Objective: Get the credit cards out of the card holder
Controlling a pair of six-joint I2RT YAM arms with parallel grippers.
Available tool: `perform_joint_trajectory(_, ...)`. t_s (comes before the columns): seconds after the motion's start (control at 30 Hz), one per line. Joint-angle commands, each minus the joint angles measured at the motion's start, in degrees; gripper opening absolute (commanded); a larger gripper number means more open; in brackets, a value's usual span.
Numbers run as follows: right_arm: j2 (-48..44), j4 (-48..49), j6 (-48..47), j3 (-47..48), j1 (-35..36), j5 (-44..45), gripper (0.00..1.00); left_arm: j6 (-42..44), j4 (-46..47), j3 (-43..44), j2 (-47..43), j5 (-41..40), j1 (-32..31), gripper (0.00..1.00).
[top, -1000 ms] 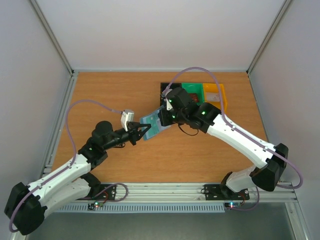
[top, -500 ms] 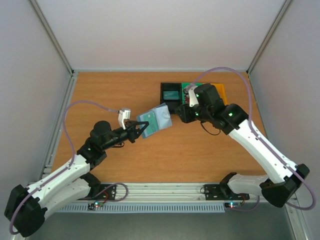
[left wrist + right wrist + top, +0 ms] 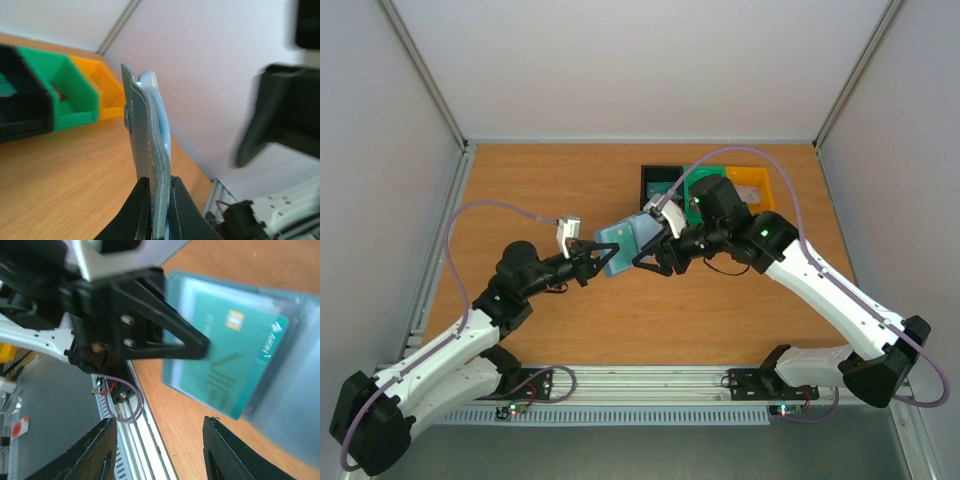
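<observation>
Fig.: My L gripper (image 3: 159,192) is clamped on the lower edge of the card holder (image 3: 150,145), edge-on at mid-frame. My R gripper (image 3: 161,421) gapes empty, low in R wrist view. 1 teal credit card (image 3: 220,360), seated in the card holder, lies upper right of those jaws, long axis slanting. R arm is nearer.

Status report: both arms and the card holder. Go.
Left gripper: jaws shut on card holder, held upright. Right gripper: jaws open, empty, facing it. Teal card in its pocket. Path between clear.
</observation>
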Motion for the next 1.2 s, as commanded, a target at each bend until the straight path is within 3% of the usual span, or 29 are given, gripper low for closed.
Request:
perform_joint_trajectory(0.0, 0.6, 7.1, -0.9, -3.8, -2.1, -8.3, 0.47, -1.2, 14.9, 1.0, -1.6, 13.1, 0.9, 0.00)
perform_joint_trajectory(0.27, 0.7, 6.0, -2.2, -4.8, -3.0, -9.6, 0.38, 0.2, 21.8, 0.5, -1.2, 20.6, 1.2, 0.00)
perform_joint_trajectory(0.33, 0.2, 6.4, -2.8, -4.9, -3.1, -11.5, 0.30, 0.8, 22.8, 0.4, -1.1, 21.9, 1.2, 0.00)
perform_joint_trajectory(0.47, -0.2, 9.4, -2.4, -5.2, -3.0, -18.9, 0.04, 0.6, 22.5, 0.5, -0.4, 20.9, 1.2, 0.00)
perform_joint_trajectory(0.5, -0.3, 9.5, -2.5, -5.2, -3.0, -20.0, 0.02, 0.5, 22.0, 0.6, -0.3, 20.4, 1.2, 0.00)
perform_joint_trajectory(0.67, -3.3, 8.8, -4.8, -6.7, -3.1, -19.0, 0.01, 0.0, 20.6, 0.6, -0.5, 19.2, 1.2, 0.01)
perform_joint_trajectory(0.77, -3.7, 5.6, -6.1, -5.6, -3.4, -17.5, 0.01, -0.2, 19.6, 0.3, -0.7, 18.3, 1.3, 0.19)
perform_joint_trajectory(0.83, -3.5, 4.1, -6.9, -4.7, -3.5, -17.1, 0.01, -0.5, 20.1, 0.3, -0.5, 18.4, 1.2, 0.20)
perform_joint_trajectory(0.93, -3.5, 2.0, -8.5, -3.2, -3.6, -15.4, 0.01, -0.4, 20.8, 0.4, -0.5, 19.5, 1.2, 0.19)
perform_joint_trajectory(1.1, -2.8, 0.7, -9.2, -1.7, -3.7, -14.9, 0.03, -0.2, 21.1, 0.3, -0.6, 20.2, 1.2, 0.01)
perform_joint_trajectory(1.17, -2.9, 0.4, -9.2, -1.8, -3.7, -13.9, 0.15, -0.2, 21.3, 0.1, -0.8, 20.1, 1.2, 0.00)
